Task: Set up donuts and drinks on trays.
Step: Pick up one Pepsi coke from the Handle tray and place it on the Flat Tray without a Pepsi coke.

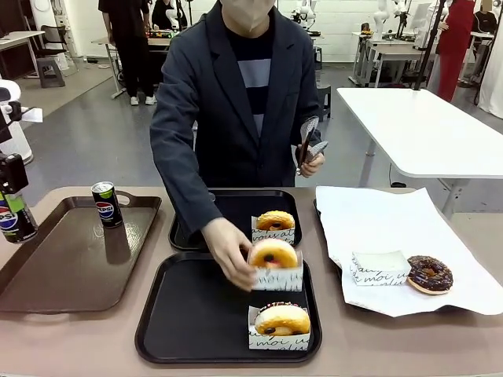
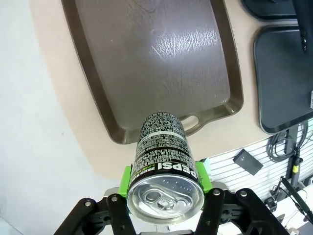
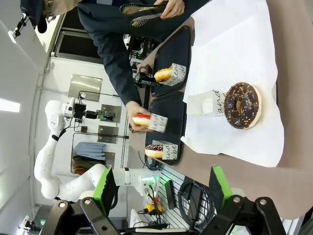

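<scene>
White "PEPSI" lettering showed on the can (image 2: 161, 142), clenched in the left tool's (image 2: 165, 180) green pads (image 2: 125, 180). Its long axis pointed down toward the brown tray (image 2: 146, 63), silver top nearest the camera, and its fine print was unreadable. The right tool (image 3: 162, 188) hung released, empty. A person's hand (image 1: 226, 250) held a sleeved donut (image 1: 273, 255) over the near black tray (image 1: 189, 314); another sleeve (image 1: 279, 339) there read "moi".

Right pincer (image 3: 161, 183) gaping, chocolate donut (image 3: 242, 105) on white paper (image 3: 234, 44), person's hand (image 3: 132, 108) holding sleeved donut (image 3: 149, 121)
</scene>
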